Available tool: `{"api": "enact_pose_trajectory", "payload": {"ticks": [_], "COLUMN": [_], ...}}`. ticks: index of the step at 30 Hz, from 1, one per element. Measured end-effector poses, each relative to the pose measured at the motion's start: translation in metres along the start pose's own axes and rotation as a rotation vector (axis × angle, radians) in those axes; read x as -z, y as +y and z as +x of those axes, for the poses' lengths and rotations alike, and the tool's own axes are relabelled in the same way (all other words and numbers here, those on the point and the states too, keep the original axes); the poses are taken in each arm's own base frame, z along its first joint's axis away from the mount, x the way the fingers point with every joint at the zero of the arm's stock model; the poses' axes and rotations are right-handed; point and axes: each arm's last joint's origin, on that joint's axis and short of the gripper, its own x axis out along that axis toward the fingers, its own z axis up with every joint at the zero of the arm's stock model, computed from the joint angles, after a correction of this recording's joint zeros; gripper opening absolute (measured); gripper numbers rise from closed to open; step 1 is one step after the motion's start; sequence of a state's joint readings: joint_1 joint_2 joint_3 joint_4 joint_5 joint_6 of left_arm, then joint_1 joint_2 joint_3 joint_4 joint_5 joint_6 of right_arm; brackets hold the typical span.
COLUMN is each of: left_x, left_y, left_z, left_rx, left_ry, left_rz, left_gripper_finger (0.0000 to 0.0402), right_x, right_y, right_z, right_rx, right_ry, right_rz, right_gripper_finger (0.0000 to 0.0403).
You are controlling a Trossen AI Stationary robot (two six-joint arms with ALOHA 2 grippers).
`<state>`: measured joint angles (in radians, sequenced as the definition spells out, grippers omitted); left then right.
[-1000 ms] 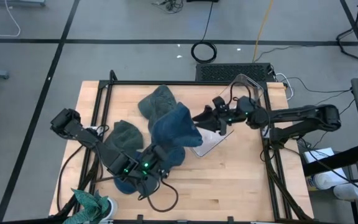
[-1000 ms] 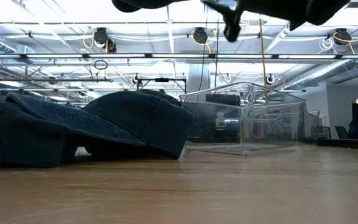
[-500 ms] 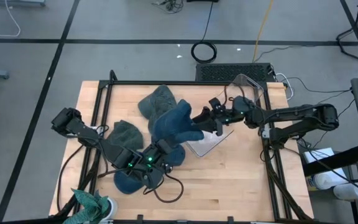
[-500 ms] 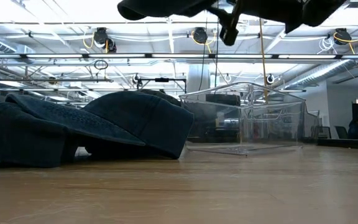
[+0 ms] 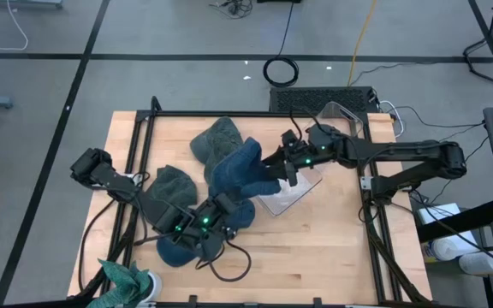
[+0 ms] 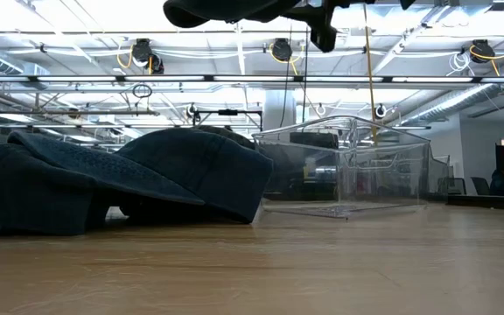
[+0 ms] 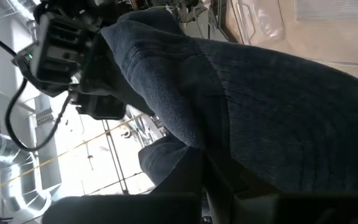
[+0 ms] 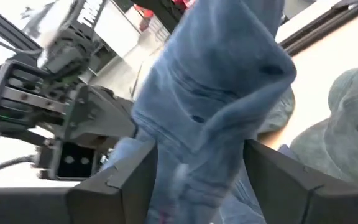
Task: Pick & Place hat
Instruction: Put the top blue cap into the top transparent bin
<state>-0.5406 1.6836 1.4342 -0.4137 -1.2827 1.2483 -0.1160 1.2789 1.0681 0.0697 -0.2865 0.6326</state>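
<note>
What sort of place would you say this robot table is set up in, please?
Probably an industrial-style lab or workshop: exposed ceiling pipes and beams overhead, a grey floor with loose cables, and a person at a desk in the background.

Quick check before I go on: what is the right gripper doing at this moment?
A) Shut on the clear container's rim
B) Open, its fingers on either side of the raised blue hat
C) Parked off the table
B: the right gripper has its fingers spread on either side of the blue hat, which the left gripper holds up.
</note>
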Motion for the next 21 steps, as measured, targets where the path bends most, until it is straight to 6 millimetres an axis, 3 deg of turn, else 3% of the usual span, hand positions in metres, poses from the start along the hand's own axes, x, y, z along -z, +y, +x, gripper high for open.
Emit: {"api": "enact_pose_trajectory", "payload": {"ticks": [6,13,21], "left_x": [0.000,0.000,-0.001], "left_y": [0.000,0.000,-0.001], "left_z": [0.000,0.001,0.001], "left_rx": [0.000,0.001,0.021], "left_ry": [0.002,0.004,-0.041], "left_rz": [-0.002,-0.035,-0.124], "left_gripper_finger": [0.0004,0.0004,0.0004], "right_x": [0.004,0.002,-0.011], "right_y": [-0.006,-0.004,0.019], "right_z": [0.009,0.011,0.005], "right_rx": [0.017,-0.030,-0.156], "right_ry": [0.026,0.010,-0.049], "right_rz": [-0.019,-0.131,-0.197], "right_gripper_finger": [0.0172,0.0021,0.0007]}}
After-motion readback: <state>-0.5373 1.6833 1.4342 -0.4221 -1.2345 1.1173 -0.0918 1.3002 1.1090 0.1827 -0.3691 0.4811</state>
